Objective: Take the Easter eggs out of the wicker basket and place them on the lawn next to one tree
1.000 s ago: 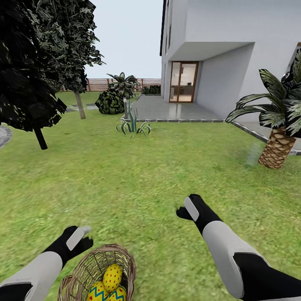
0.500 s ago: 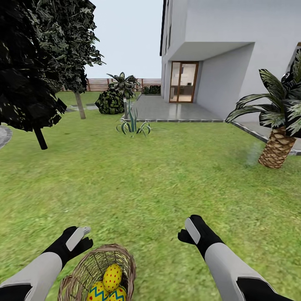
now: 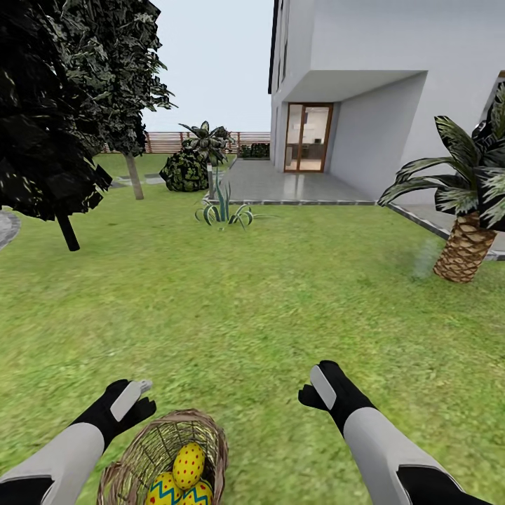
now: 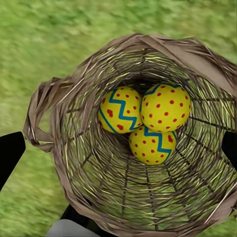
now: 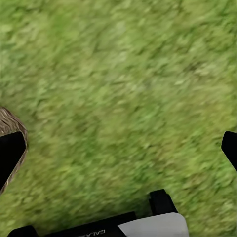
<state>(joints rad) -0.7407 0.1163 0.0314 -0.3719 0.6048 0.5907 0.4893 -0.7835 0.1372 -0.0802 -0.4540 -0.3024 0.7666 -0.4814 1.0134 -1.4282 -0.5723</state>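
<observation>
Mottled green lawn (image 3: 231, 294) spreads from the robot's arms to a grey paved patio (image 3: 294, 188) and a white house (image 3: 393, 84) with a wood-framed glass door. In the head view, dark blocky foliage fills the left edge above a thin dark trunk (image 3: 68, 233). Farther back, beside a round bush, stands a pale grey-beige leaning tree trunk (image 3: 132, 177), and a scaly-trunked palm (image 3: 463, 247) rises at the right. A brown woven wicker basket (image 3: 140, 456) sits on the grass at the bottom, with three bright yellow red-dotted Easter eggs (image 3: 188, 466) inside. The left gripper (image 3: 133, 400) hangs just beyond the rim, its fingers spread and empty. The right gripper (image 3: 319, 386) hovers over bare grass well to the basket's right, also spread and empty; compared with a second ago it has drawn back and lower toward the robot, and has held since. Nothing else has shifted, so all three eggs remain to be lifted out.

From the left wrist, the camera looks straight down the basket's mouth: the three eggs (image 4: 148, 118) are clustered touching at the bottom, two with blue zigzag bands, and the dark fingertips (image 4: 10, 153) flank the rim, wide apart.

From the right wrist, blurred grass lies between open dark fingertips (image 5: 11, 155), with a sliver of wicker at one edge.
</observation>
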